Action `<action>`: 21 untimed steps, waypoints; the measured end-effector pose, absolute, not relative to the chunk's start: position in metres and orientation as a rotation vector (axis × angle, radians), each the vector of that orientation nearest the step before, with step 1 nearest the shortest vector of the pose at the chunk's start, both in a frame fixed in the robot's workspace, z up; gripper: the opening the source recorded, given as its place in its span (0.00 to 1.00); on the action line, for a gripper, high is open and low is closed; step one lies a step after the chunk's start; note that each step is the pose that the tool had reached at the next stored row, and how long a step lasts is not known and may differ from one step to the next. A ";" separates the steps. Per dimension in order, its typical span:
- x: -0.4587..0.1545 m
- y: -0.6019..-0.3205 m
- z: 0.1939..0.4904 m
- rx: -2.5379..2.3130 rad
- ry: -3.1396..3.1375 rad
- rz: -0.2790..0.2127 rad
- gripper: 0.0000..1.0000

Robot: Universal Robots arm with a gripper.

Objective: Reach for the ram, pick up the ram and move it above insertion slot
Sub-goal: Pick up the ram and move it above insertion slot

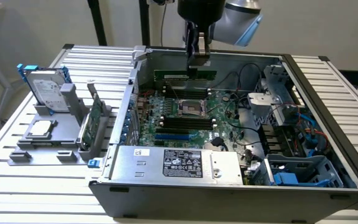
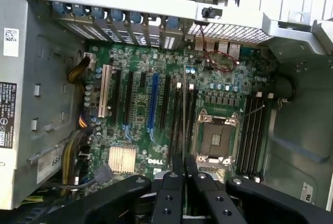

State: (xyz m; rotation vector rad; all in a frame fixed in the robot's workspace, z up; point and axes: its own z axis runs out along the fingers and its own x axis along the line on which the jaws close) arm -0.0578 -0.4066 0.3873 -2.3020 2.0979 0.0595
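Tool (image 1: 199, 59) clamped on ram (image 1: 185, 74), hanging over motherboard (image 1: 185, 116) — keep stick level & parallel w/ slots (image 1: 185, 122).

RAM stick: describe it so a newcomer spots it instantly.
Find the open PC case and look above the motherboard toward its far wall. The pincer is shut on the RAM, a thin green strip held edge-on in the air, unlike the empty black slots below.

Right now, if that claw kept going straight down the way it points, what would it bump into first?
Probably the motherboard: the gripper, shut on the ram, points down at the memory slots beside the processor socket. Depth is hard to judge.
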 end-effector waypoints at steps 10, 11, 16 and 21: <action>-0.047 -0.379 0.381 -2.298 2.102 0.060 0.13; -0.046 -0.378 0.381 -2.296 2.104 0.059 0.13; -0.042 -0.375 0.380 -2.272 2.129 0.059 0.13; -0.040 -0.373 0.380 -2.248 2.155 0.058 0.13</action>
